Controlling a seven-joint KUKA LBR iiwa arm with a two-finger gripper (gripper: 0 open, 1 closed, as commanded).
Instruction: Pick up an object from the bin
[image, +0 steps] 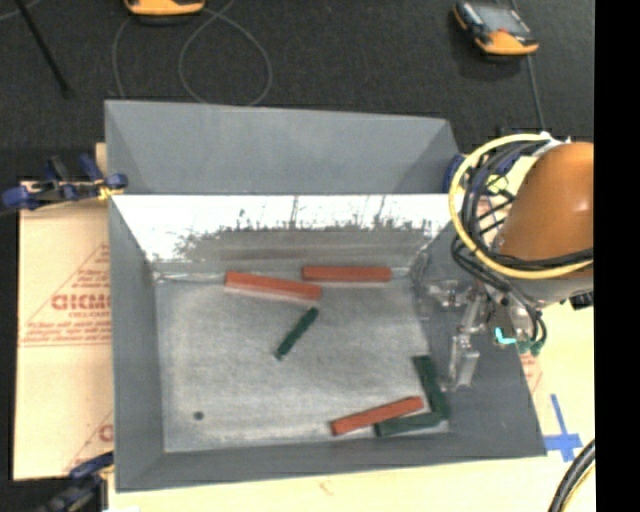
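My gripper (462, 370) hangs over the bin's right side, close to the right wall. Just left of it and lower down, a dark green stick (428, 385) lies along the foot of that wall, pointing toward the front corner. At its near end a second dark green stick (410, 426) lies crosswise, and a red-brown stick (377, 416) slants beside it. Nothing shows between the gripper's tips.
A short dark green stick (296, 333) lies tilted in the middle of the floor. Two red-brown sticks (273, 287) (346, 273) lie near the back wall. The arm's orange cover and cables hang over the right rim.
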